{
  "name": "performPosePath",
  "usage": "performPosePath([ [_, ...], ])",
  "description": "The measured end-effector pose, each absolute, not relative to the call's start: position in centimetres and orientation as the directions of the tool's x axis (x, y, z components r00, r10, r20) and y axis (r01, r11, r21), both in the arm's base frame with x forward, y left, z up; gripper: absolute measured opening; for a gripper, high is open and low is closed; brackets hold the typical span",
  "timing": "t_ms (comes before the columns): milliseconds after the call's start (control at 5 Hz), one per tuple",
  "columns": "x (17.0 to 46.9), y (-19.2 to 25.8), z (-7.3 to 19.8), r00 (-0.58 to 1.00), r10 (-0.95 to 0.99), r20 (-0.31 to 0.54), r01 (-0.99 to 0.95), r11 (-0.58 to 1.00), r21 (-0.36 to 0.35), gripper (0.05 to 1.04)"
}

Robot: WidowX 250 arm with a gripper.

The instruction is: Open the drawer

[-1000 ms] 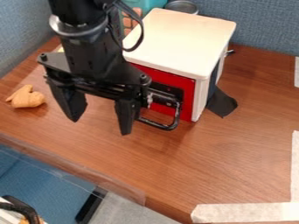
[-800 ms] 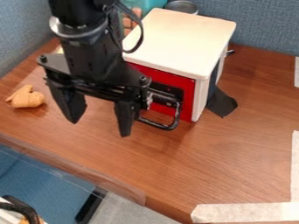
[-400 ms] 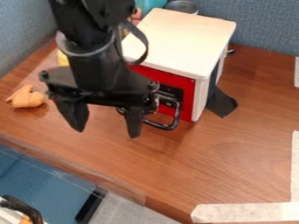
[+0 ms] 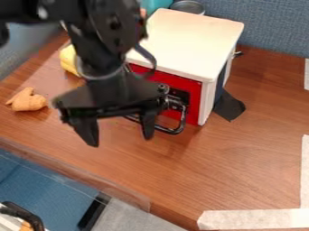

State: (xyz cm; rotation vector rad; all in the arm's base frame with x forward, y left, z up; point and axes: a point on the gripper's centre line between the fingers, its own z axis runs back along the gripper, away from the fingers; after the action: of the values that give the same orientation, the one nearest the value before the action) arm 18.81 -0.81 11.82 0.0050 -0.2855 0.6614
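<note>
Red drawer (image 4: 194, 99) is being seen shut in white box (image 4: 184, 40), top ctr. Its black handle (image 4: 174, 131) is being part-hid by gripper (image 4: 120, 140); fingers are being held wide apart. Tan toy (image 4: 27, 100) is being held up by brown tbl (image 4: 232, 155) nearby.

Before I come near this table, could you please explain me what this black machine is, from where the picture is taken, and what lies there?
It is a robot arm. Its two-finger gripper hangs over the table, open and holding nothing. A fixed camera looks down at a slant. Beside the gripper stands a box with a pale top, a red front and a black handle. Farther left are a tan, lumpy object and something yellow.
</note>
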Motion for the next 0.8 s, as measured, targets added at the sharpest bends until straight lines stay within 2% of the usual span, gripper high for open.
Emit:
performPosePath([
  [400, 20.7, -0.3, 9.5, 0.532, 0.803, 0.267, -0.798, 0.581, -0.158, 0.999],
  [800, 21.8, -0.1, 9.3, 0.383, 0.897, 0.221, -0.872, 0.430, -0.234, 0.999],
])
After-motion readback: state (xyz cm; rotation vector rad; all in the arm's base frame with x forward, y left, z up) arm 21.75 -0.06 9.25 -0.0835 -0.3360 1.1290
